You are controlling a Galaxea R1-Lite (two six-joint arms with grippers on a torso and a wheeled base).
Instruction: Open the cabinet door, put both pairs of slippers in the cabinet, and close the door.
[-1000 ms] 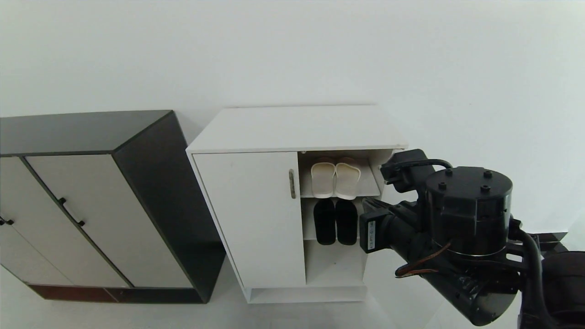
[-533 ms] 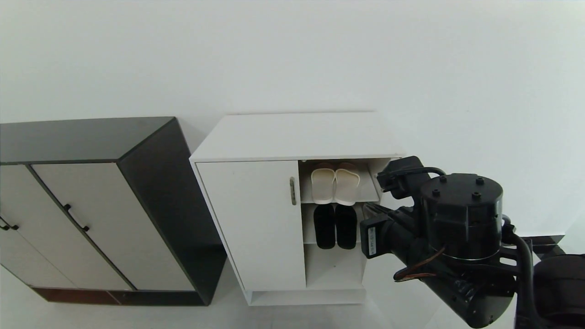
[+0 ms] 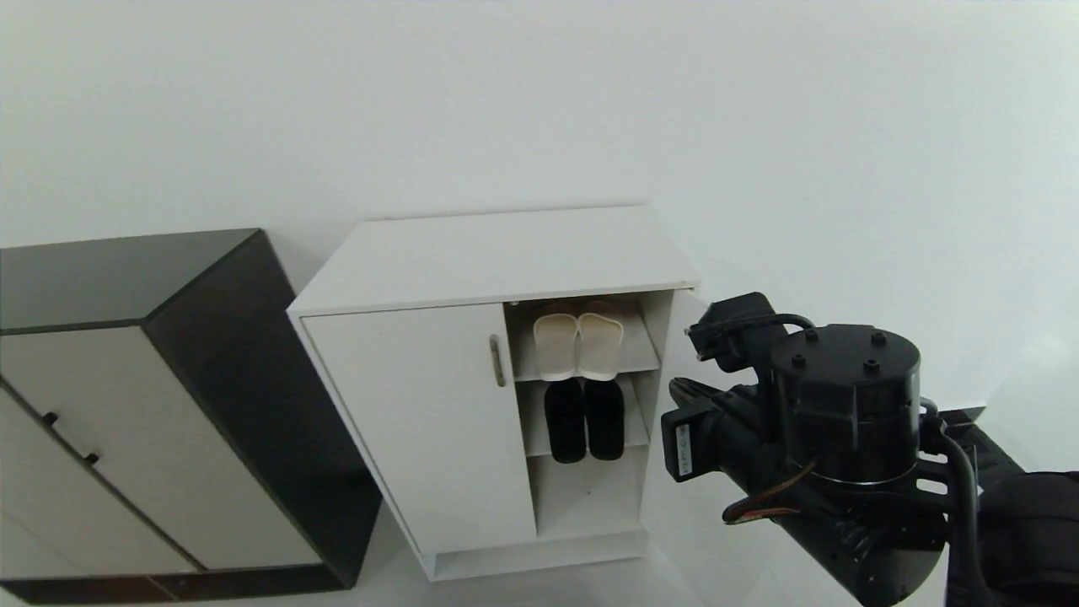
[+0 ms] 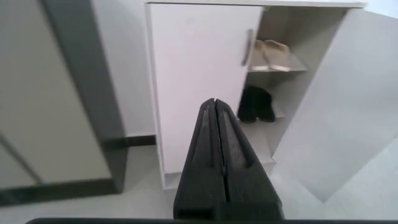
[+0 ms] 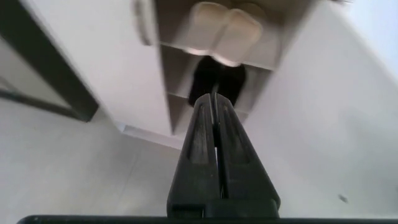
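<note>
A: Inside the white cabinet (image 3: 497, 253), where were the slippers?

B: The white slippers (image 3: 578, 346) lay side by side on the upper shelf (image 3: 641, 350), their near ends at its front edge. The black slippers (image 3: 584, 419) lay on the middle shelf (image 3: 636, 421), straight under the white pair, and reached that shelf's front edge.

A: And the doors?

B: The right door (image 4: 348, 106) stood swung open. The left door (image 3: 421, 421) was closed, its handle (image 3: 497, 360) next to the opening.

A: The grippers?

B: The left gripper (image 4: 215, 106) was pressed together on nothing, pointed at the closed left door and apart from it. The right gripper (image 5: 215, 99) was pressed together too, empty, pointed at the black pair and clear of the cabinet.

A: Anything else nearby?

B: A dark cabinet (image 3: 169, 379) with pale doors stood just beside the white one, on the robot's left.
</note>
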